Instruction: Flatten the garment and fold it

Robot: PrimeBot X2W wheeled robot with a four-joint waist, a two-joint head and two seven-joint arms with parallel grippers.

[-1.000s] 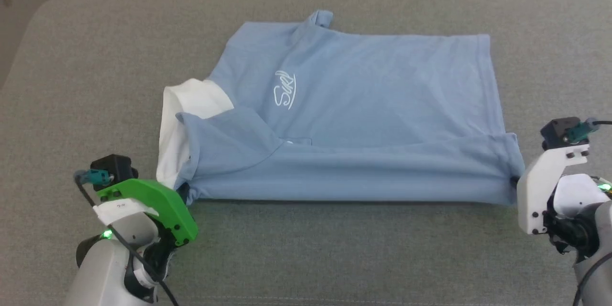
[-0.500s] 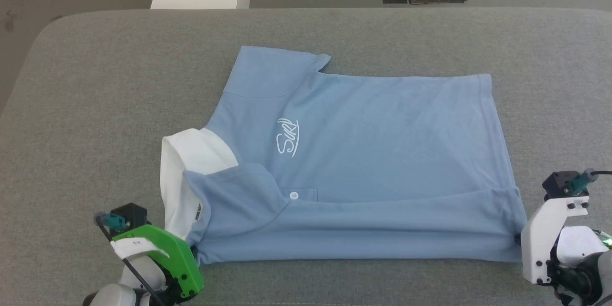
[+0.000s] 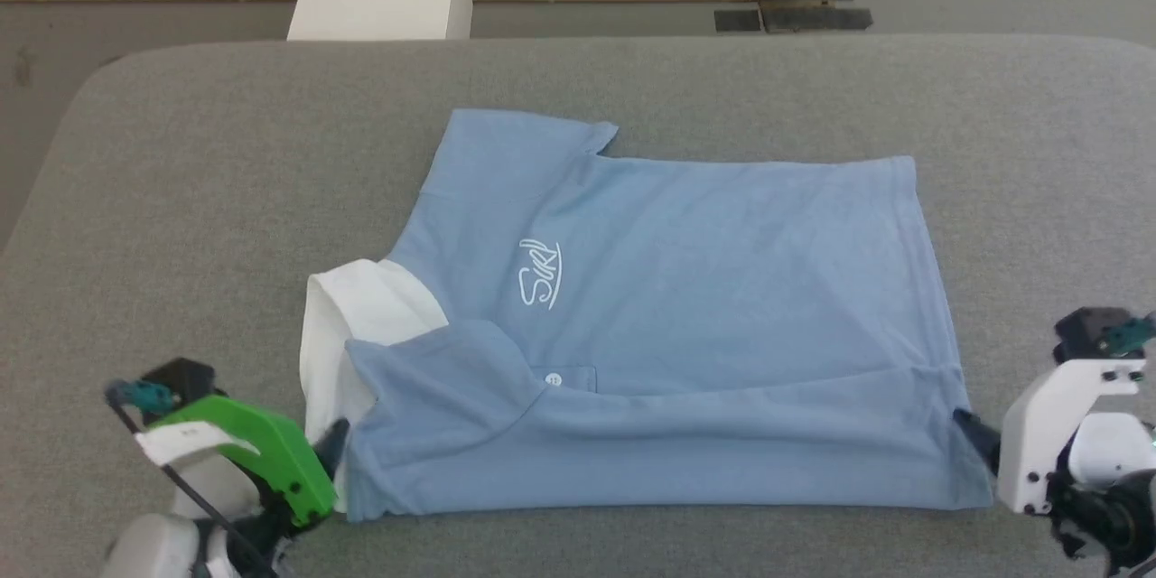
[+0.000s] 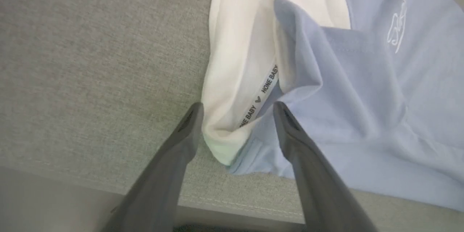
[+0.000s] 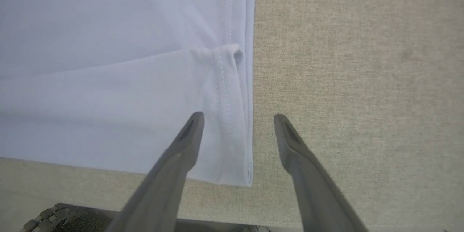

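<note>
Both have just let go: the left gripper gapes around the collar corner, the right gripper around the hem. The shirt lies between them, its first fold apparently laid.

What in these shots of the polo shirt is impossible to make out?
Head view: the logo script is too small to read.
Head view: the placket past one button is covered by the folded-over near edge of the garment.
Left wrist view: the collar tape lettering is partly lost in a fold.
All views: the layers beneath that fold are covered.
</note>
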